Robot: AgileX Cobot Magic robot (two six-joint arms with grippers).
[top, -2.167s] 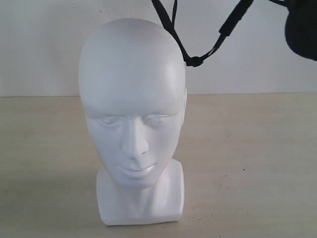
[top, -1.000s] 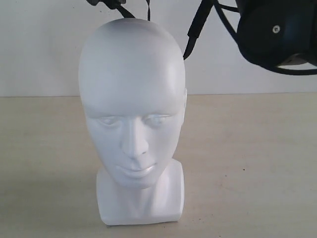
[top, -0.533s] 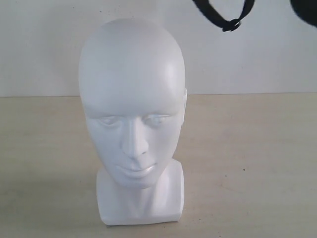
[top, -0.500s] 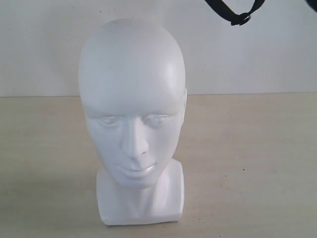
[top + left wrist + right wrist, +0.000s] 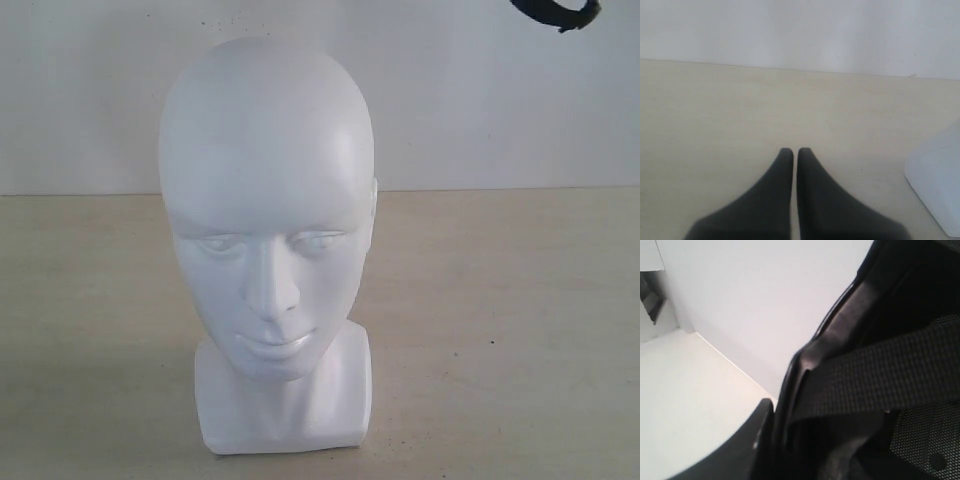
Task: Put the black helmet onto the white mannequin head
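Observation:
The white mannequin head (image 5: 265, 210) stands upright on the table, facing the exterior camera, bare. Only a loop of the black helmet's chin strap (image 5: 556, 14) shows at the top right edge of that view; the shell is above the frame. In the right wrist view the black helmet (image 5: 880, 365) fills the right half of the picture, rim, strap and mesh lining close up, with my right gripper (image 5: 777, 425) shut on its rim. My left gripper (image 5: 792, 152) is shut with nothing in it, low over the table, with the corner of the head's base (image 5: 937, 180) beside it.
A pale beige table (image 5: 500, 330) runs back to a plain white wall (image 5: 90, 90). A gap in the wall panels (image 5: 651, 300) shows in the right wrist view.
The helmet has swung and risen up and to the right: its shell and strap hung beside the head earlier, and now only a strap loop remains at the top edge.

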